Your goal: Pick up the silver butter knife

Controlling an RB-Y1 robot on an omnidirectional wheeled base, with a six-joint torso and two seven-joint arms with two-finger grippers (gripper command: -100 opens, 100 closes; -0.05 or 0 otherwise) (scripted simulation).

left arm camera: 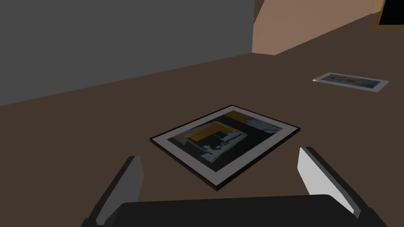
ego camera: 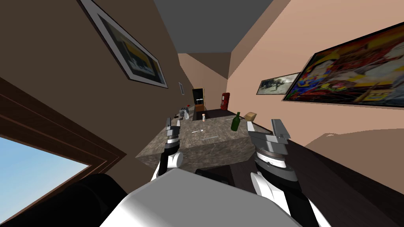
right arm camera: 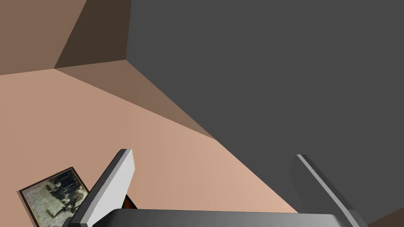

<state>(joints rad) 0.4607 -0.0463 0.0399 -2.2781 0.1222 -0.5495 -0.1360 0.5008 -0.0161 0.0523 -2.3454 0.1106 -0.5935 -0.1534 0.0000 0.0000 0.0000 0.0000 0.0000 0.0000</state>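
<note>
A grey marbled countertop (ego camera: 221, 147) stretches away in front of me in the head view. On it lies a thin, straight silver utensil (ego camera: 210, 137), which looks like the butter knife, with a second pale utensil (ego camera: 197, 131) just beyond it. My left gripper (ego camera: 173, 122) (left arm camera: 219, 155) is raised over the counter's near left edge, open and empty. My right gripper (ego camera: 263, 125) (right arm camera: 212, 154) is raised at the counter's near right side, also open and empty. Both hands point upward, apart from the utensils.
A green bottle (ego camera: 235, 121) stands right of the utensils, with a tan box (ego camera: 250, 116) behind it. Farther back are a small white shaker (ego camera: 203, 117) and a few grey appliances (ego camera: 184, 113). A red object (ego camera: 225, 101) stands at the far end. Walls run close on both sides.
</note>
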